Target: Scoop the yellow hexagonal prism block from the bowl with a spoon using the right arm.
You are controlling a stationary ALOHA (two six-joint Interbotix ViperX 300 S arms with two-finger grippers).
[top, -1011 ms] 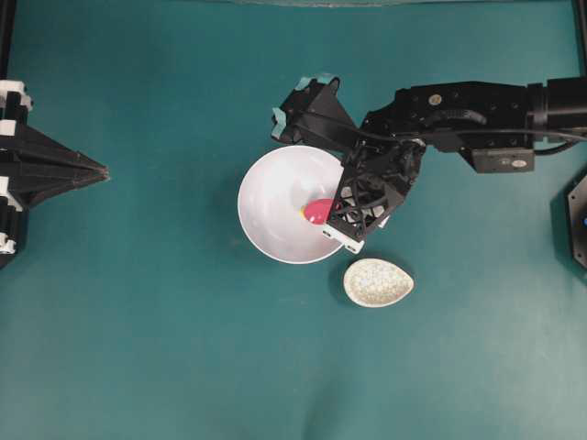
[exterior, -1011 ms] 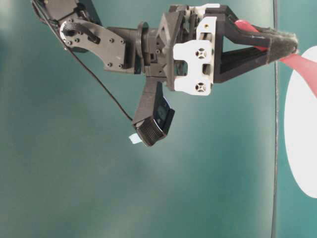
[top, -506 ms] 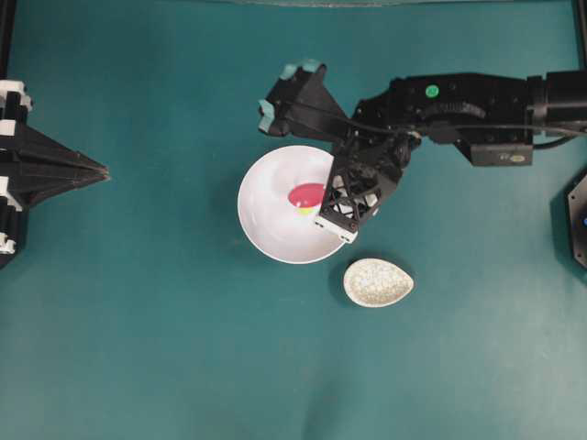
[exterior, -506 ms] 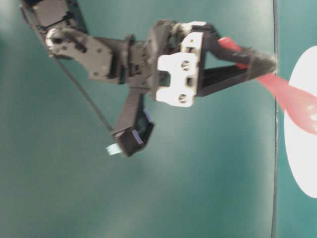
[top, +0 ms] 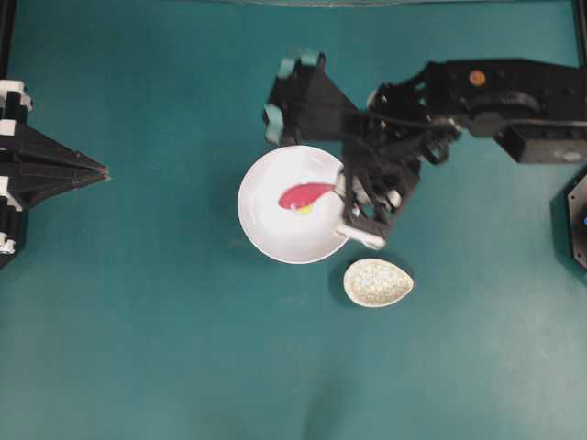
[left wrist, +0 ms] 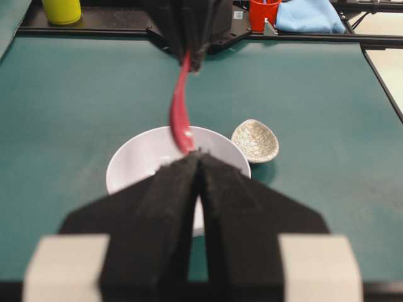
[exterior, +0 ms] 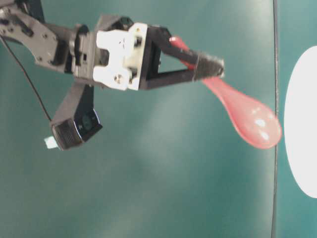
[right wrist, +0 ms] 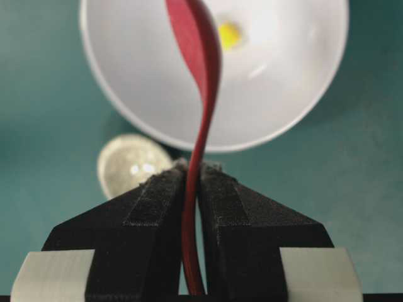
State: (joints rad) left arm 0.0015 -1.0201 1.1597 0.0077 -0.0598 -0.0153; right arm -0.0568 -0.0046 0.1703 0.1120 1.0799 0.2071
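Observation:
The white bowl [top: 252,225] sits mid-table. In it lies the yellow hexagonal prism block [top: 304,208], bare on the bowl's floor [right wrist: 228,34]. My right gripper [top: 342,188] is shut on the handle of the pink-red spoon [top: 304,193]. The spoon [right wrist: 198,56] is turned on edge over the bowl [right wrist: 296,82], its scoop just beside the block and holding nothing. At table level the scoop [exterior: 252,124] hangs in the air short of the bowl [exterior: 302,148]. My left gripper [top: 96,170] rests at the far left, shut and holding nothing [left wrist: 199,154].
A small speckled egg-shaped dish [top: 378,282] stands just right of and below the bowl, close under the right wrist. Beyond the table's far edge are a yellow cup [left wrist: 62,9], a red cup [left wrist: 264,12] and a blue cloth [left wrist: 308,16].
The right wrist has rolled, turning the spoon on edge and lifting its scoop. The gripper has drawn back from the bowl. The yellow block has stayed in place. The left arm is still.

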